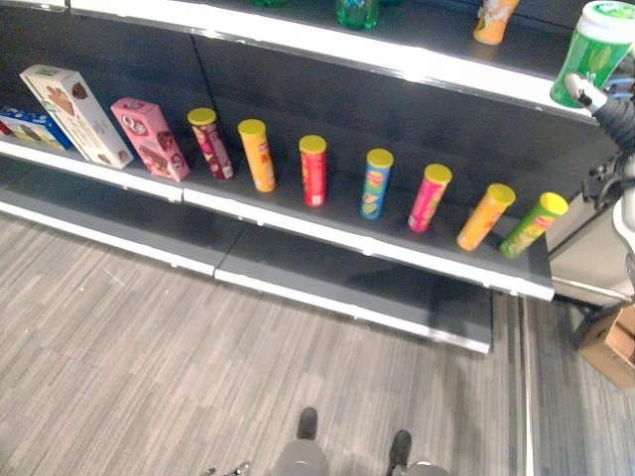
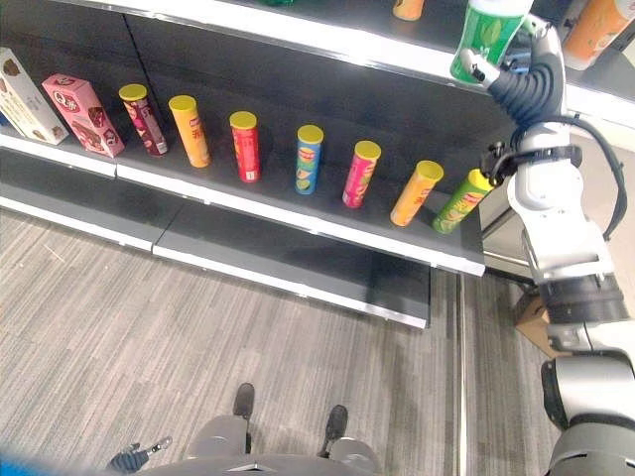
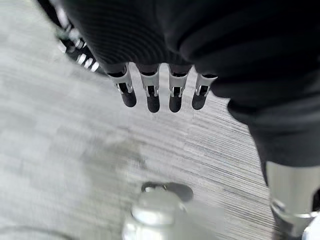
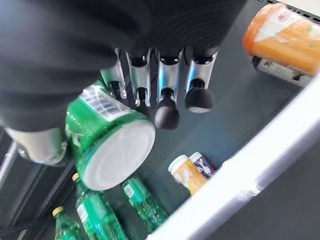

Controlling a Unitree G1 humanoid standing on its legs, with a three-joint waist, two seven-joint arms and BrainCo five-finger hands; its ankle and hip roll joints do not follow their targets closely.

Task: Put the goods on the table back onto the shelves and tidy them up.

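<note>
Left robot hand: hanging over the grey floor, fingers straight and relaxed, holding nothing.
Boxes: a white box and a pink box are leaning at the left end of the middle shelf, with a blue box just behind the white one.
Tube row: seven yellow-capped tubes are standing spaced along the middle shelf, running left to right as maroon, orange, red, blue, pink, orange, lime green.
Lower shelf: sitting under the tube row, dark deck with a white front edge.
Green can: I'm holding it up at the upper shelf, near the right end, tilted, white base facing my wrist camera.
Right robot hand: raised at the upper shelf, fingers curling round the green can.
Upper shelf stock: green bottles and an orange bottle are standing further in; an orange pack is standing beside my right robot hand.
Cardboard box: sitting on the floor right of the shelving.
</note>
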